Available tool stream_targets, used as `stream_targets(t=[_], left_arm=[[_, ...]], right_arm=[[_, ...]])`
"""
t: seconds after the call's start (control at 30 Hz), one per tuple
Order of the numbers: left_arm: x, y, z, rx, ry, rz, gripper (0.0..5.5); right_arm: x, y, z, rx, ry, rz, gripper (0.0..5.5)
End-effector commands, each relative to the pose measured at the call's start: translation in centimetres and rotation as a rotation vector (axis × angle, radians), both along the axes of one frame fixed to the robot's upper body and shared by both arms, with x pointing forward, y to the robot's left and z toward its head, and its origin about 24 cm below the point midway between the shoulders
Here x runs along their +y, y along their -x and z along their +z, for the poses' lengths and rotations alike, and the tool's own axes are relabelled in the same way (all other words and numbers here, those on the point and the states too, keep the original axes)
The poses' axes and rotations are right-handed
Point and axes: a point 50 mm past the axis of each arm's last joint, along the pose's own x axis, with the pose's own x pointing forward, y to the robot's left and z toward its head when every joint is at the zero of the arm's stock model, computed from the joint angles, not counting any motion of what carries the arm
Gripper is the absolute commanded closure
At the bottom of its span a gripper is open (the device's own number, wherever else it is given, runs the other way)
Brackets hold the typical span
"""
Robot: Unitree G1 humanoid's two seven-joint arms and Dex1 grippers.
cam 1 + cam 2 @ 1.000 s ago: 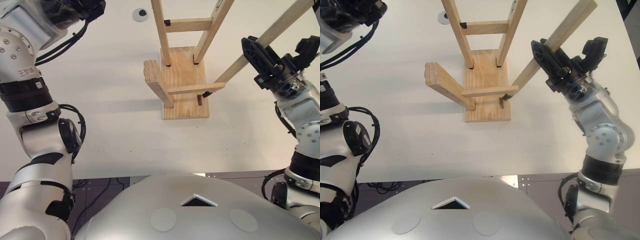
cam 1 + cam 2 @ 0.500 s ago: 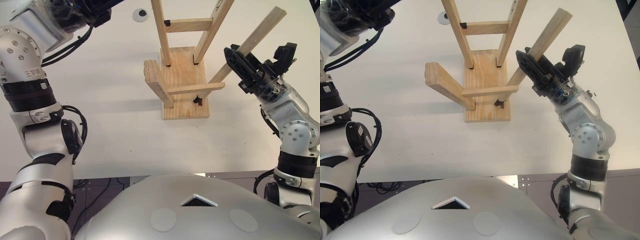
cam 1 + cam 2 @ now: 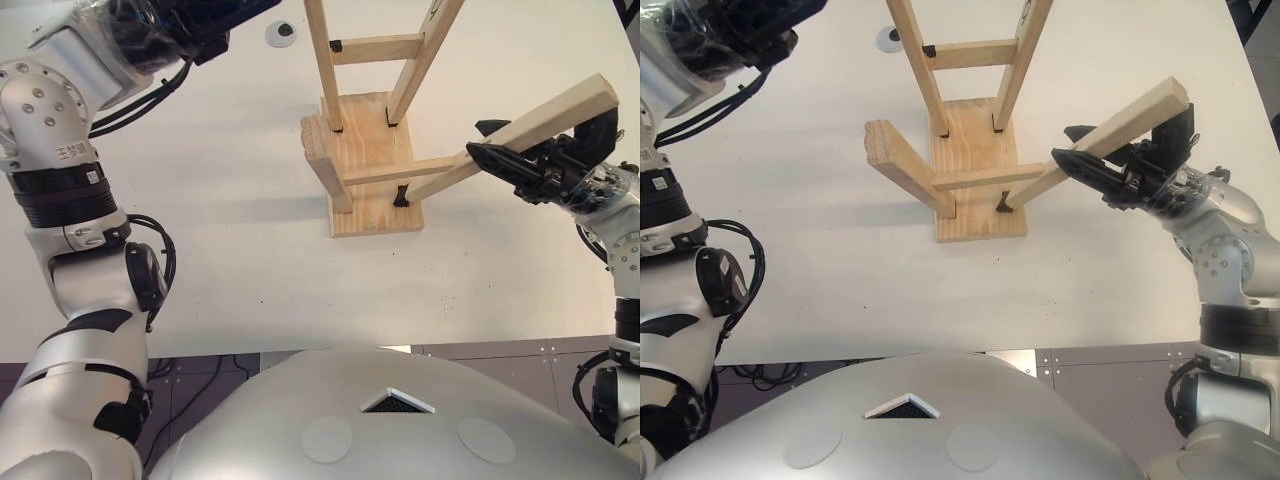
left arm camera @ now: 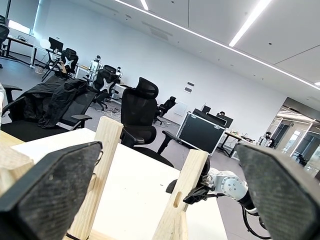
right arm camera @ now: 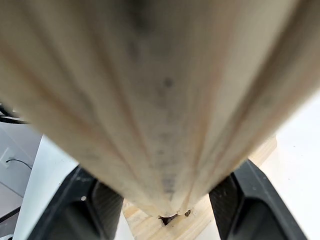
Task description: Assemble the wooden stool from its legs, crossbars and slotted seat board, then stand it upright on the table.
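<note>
Looking down from the head, I see the seat board (image 3: 372, 208) flat on the table (image 3: 200, 250), with two upright legs (image 3: 322, 60) in its far slots. The right gripper (image 3: 482, 140) is clamped on the held leg (image 3: 545, 110), which slants steeply outward. Its foot is at the near slot (image 3: 400, 197), and the near crossbar (image 3: 395, 172) runs across to the leaning leg (image 3: 325, 165). I'd swing the top inward until plumb, then press straight down.

From the left wrist, the left gripper (image 4: 165, 195) gapes wide to the left of the upright legs; closing there would grip nothing.

From the right wrist, dark fingers (image 5: 100, 205) flank the held leg snugly, out to the right of the slot.
</note>
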Motion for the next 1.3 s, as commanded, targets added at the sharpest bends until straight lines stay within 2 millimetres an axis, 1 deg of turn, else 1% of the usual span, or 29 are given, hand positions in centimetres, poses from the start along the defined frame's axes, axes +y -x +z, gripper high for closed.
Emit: stream_targets(t=[0.03, 0.13, 0.23, 0.4, 0.6, 0.77, 0.93, 1.03, 1.1, 1.17, 1.23, 1.3], left_arm=[[0.0, 0.3, -0.3, 0.006, -0.008, 0.005, 0.59], [0.0, 0.3, -0.2, 0.005, -0.004, 0.003, 0.59], [-0.1, 0.3, -0.2, 0.003, -0.001, -0.001, 0.59], [-0.2, 0.2, 0.1, -0.002, 0.012, -0.01, 0.59], [-0.6, 0.3, 0.3, 0.006, 0.013, -0.046, 0.59], [-0.9, 0.3, 0.4, 0.014, 0.018, -0.065, 0.59], [-1.0, 0.4, 0.2, 0.027, 0.024, -0.074, 0.59], [-1.1, 0.4, 0.1, 0.035, 0.025, -0.081, 0.59], [-1.2, 0.4, 0.1, 0.042, 0.029, -0.083, 0.59], [-1.2, 0.3, -0.1, 0.055, 0.035, -0.083, 0.59], [-1.2, 0.3, -0.2, 0.065, 0.037, -0.084, 0.59], [-1.2, 0.2, -0.2, 0.068, 0.037, -0.088, 0.59]], right_arm=[[-3.0, 2.1, -4.6, 0.276, 0.359, 0.015, 3.44], [-3.8, 1.6, -4.1, 0.244, 0.402, 0.027, 3.44], [-4.1, 1.0, -3.4, 0.186, 0.421, 0.039, 3.44], [-4.6, 0.3, -3.0, 0.106, 0.519, 0.093, 3.44], [-5.9, 0.7, -3.3, 0.102, 0.644, 0.197, 3.44], [-7.2, 1.4, -3.1, 0.177, 0.722, 0.314, 3.44], [-7.7, 2.4, -4.0, 0.229, 0.748, 0.381, 3.44], [-8.1, 2.9, -5.0, 0.267, 0.759, 0.398, 3.44], [-7.4, 3.7, -6.0, 0.298, 0.728, 0.424, 3.44], [-5.5, 5.1, -7.7, 0.318, 0.667, 0.461, 3.44], [-4.1, 6.4, -9.1, 0.322, 0.648, 0.507, 3.44], [-3.7, 7.1, -9.8, 0.319, 0.664, 0.53, 3.44]])
